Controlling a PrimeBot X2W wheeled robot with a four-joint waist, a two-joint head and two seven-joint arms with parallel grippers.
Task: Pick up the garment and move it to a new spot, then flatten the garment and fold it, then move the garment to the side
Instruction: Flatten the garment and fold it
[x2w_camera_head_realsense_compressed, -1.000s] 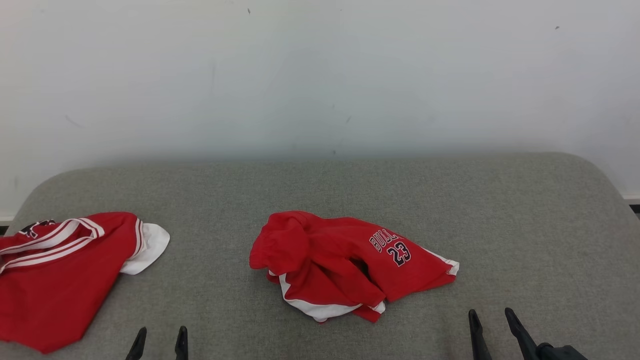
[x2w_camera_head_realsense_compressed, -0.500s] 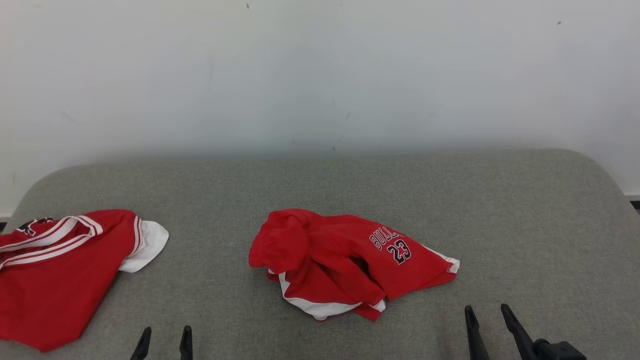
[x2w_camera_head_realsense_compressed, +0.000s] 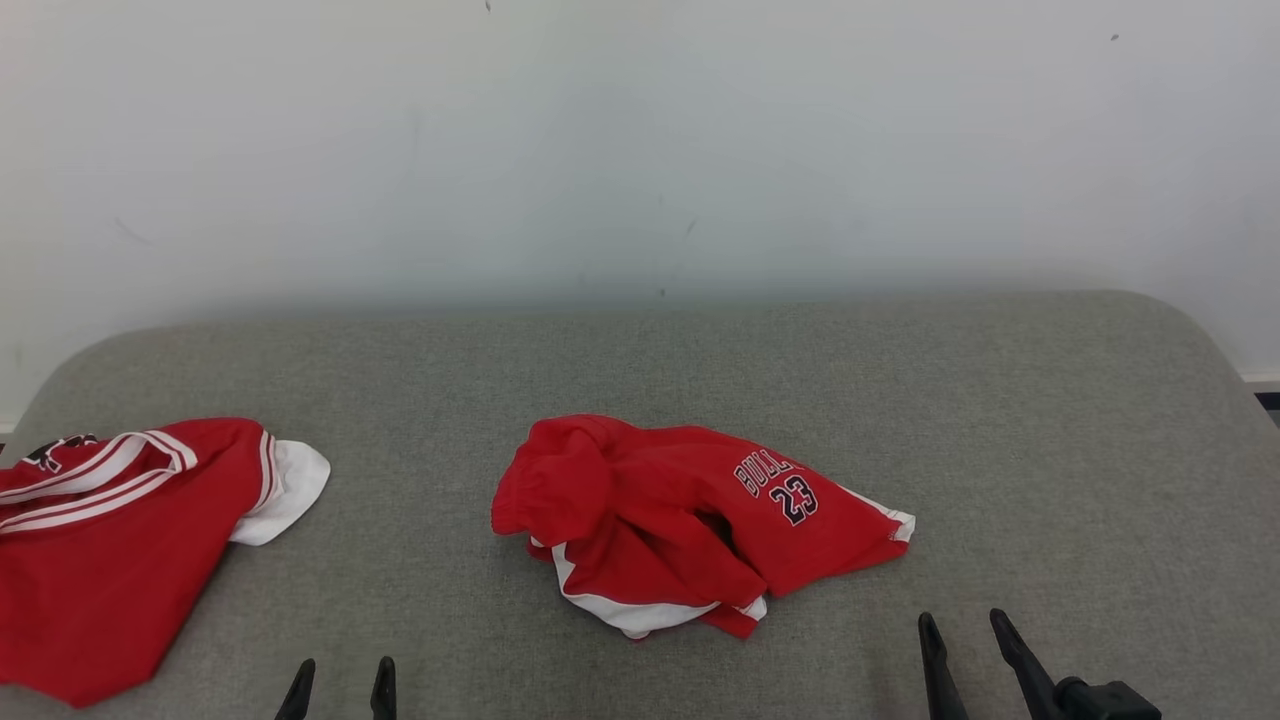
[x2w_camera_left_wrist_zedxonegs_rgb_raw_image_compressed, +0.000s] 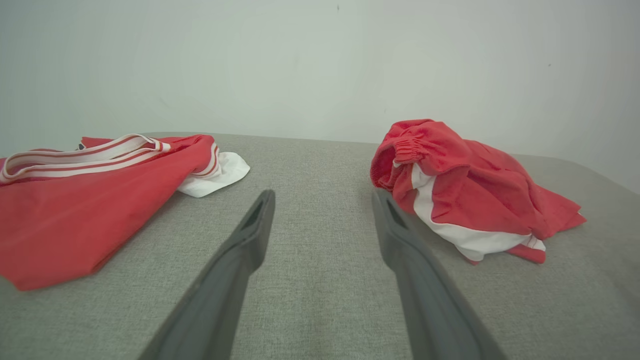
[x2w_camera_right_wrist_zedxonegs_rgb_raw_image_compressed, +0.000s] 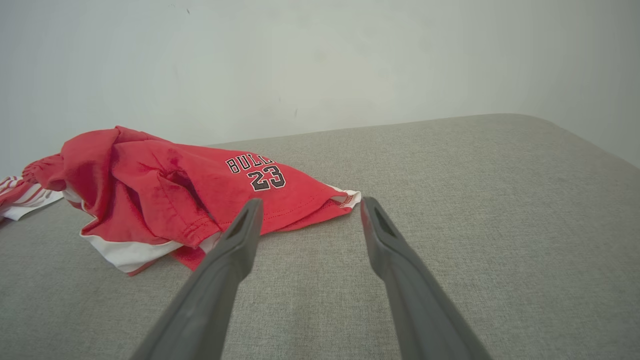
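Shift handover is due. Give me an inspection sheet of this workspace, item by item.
Surface: grey fabric top with rounded far corners.
Job's things: red shorts printed 23, crumpled at the centre, white trim showing, not held.
Clutter: red jersey with white-striped trim, at the left edge, apart from the shorts.
Grippers: left gripper and right gripper open and empty at the near edge, short of the shorts.
Cables: nothing seen.
Surroundings: pale wall behind, with a few small marks.
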